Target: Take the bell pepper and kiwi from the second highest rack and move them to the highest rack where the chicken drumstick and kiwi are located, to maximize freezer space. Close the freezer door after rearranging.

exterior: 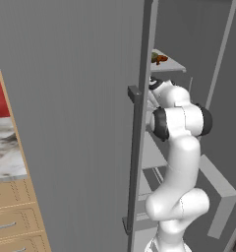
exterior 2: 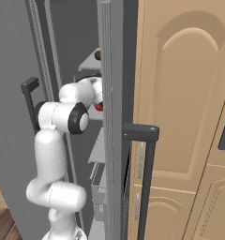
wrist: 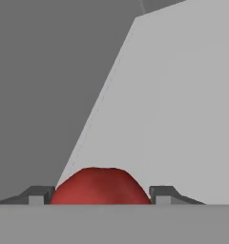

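The jaws stand one on each side of the bell pepper [wrist: 100, 186]; whether they grip it cannot be told. The pepper rests on the second highest rack [wrist: 183, 105]. Above, the highest rack [exterior: 170, 64] carries the chicken drumstick [exterior: 160, 58]. The freezer door [exterior: 75, 123] stands open at right.

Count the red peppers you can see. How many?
1. The pepper sits between the gripper fingertips in the hand view, and a sliver of red shows by the hand in the right base view. Others could be hidden behind the door.
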Robot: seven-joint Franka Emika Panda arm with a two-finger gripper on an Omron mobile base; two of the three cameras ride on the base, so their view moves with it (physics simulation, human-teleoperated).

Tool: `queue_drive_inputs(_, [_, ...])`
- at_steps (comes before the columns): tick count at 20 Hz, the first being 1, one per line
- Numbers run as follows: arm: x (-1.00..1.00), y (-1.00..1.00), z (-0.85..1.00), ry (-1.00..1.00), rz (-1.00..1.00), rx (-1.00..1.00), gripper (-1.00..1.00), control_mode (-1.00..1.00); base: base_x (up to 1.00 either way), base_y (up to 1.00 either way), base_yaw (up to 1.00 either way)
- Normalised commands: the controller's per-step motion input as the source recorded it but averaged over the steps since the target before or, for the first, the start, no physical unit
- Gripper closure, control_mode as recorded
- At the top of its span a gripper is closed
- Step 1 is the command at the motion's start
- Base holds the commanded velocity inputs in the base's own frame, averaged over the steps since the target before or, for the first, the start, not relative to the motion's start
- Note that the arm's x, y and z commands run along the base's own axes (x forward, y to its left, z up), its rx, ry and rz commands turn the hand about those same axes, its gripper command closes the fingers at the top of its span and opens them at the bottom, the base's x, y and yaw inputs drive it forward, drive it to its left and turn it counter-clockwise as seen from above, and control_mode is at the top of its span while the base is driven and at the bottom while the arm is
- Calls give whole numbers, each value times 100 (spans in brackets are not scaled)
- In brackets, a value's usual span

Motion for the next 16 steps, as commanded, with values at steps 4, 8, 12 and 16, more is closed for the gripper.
queue_drive_inputs(4, [-51, 3, -32, 0, 4, 0, 100, -100, 0, 0, 0])
queue_drive_inputs(8, [-72, 1, -33, -17, 0, 0, 100, -100, 0, 0, 0])
queue_drive_inputs(12, [-74, 9, -8, -24, 0, 0, 100, -100, 0, 0, 0])
queue_drive_inputs(16, [-61, 28, 35, -14, 0, 0, 100, -100, 0, 0, 0])
